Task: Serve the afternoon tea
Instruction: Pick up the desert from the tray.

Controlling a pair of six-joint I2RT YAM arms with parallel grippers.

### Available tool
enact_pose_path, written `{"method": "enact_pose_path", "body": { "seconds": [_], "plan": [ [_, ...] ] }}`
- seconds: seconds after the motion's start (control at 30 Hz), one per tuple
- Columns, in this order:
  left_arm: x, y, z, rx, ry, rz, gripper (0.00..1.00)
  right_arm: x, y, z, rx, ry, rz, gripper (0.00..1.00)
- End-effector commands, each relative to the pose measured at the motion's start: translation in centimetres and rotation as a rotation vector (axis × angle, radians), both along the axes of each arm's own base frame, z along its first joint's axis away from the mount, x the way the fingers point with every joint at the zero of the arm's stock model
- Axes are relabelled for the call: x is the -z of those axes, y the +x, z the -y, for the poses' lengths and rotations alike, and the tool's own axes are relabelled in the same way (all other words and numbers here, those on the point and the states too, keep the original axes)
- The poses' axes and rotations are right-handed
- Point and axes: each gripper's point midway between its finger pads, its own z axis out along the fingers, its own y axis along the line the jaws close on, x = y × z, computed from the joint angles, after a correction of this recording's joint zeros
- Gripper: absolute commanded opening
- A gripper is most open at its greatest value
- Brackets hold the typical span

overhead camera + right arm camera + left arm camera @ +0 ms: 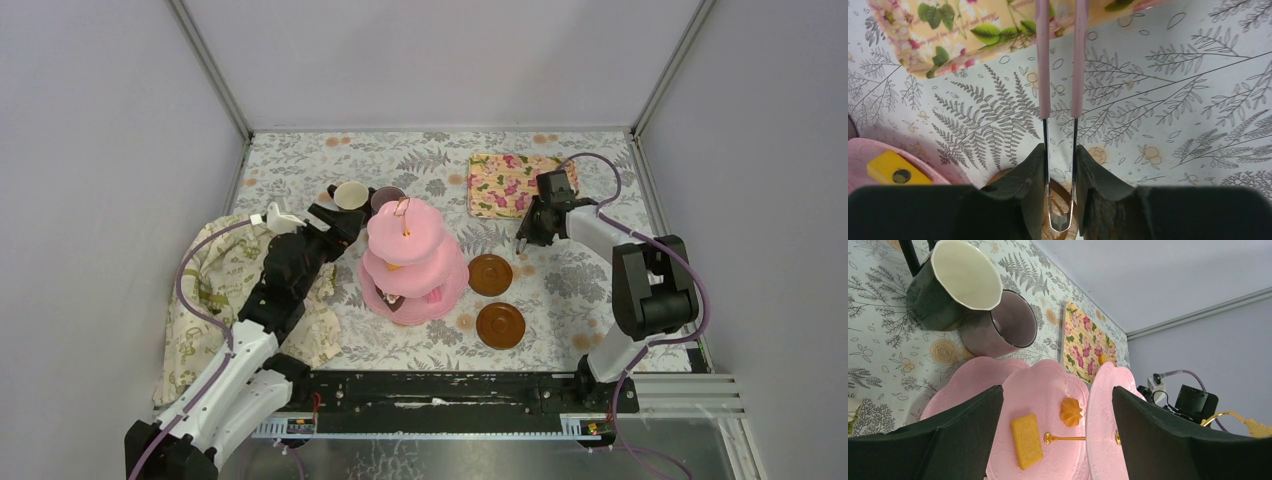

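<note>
The pink three-tier cake stand [410,258] with its gold loop handle [402,209] stands mid-table. My left gripper [345,226] is open and empty at its left side. In the left wrist view [1057,390] the middle tier carries a yellow biscuit [1026,440] and an orange swirl sweet [1071,411]. Two dark mugs [350,195] [387,198] stand behind the stand. Two brown saucers [490,274] [500,325] lie to its right. My right gripper [527,235] is shut on pink-armed metal tongs [1043,65] just behind and right of the nearer-to-tray saucer [1060,200].
The floral tray [515,183] lies at the back right, with the tongs' pink arms reaching over it. The leaf-print cloth [225,290] is bunched under my left arm at the left. Grey walls enclose the table on three sides.
</note>
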Motion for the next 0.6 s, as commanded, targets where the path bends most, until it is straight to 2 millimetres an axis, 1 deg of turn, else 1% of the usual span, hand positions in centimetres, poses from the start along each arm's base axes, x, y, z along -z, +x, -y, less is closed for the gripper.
{"method": "enact_pose_path", "body": {
  "seconds": [0.0, 0.1, 0.23, 0.33, 0.43, 0.57],
  "plan": [
    [-0.9, 0.0, -0.4, -0.009, -0.003, 0.044, 0.87, -2.5, 1.6, -1.1, -0.001, 0.003, 0.078, 0.31],
    [-0.9, 0.0, -0.4, -0.009, -0.002, 0.044, 0.87, -3.0, 1.8, -0.7, -0.014, -0.025, 0.084, 0.31],
    [-0.7, 0.1, -0.2, -0.005, -0.007, 0.038, 0.87, -4.4, 2.1, 0.1, -0.027, -0.079, 0.107, 0.32],
    [-0.7, 0.2, -0.1, -0.002, -0.014, 0.038, 0.87, -5.1, 2.0, 0.6, -0.028, -0.107, 0.115, 0.32],
    [-0.7, 0.2, -0.1, -0.003, -0.015, 0.038, 0.87, -5.3, 1.6, 0.9, -0.022, -0.113, 0.114, 0.32],
    [-0.8, 0.2, -0.1, -0.001, -0.014, 0.041, 0.87, -5.1, 0.6, 1.1, -0.012, -0.109, 0.105, 0.32]
  ]
}}
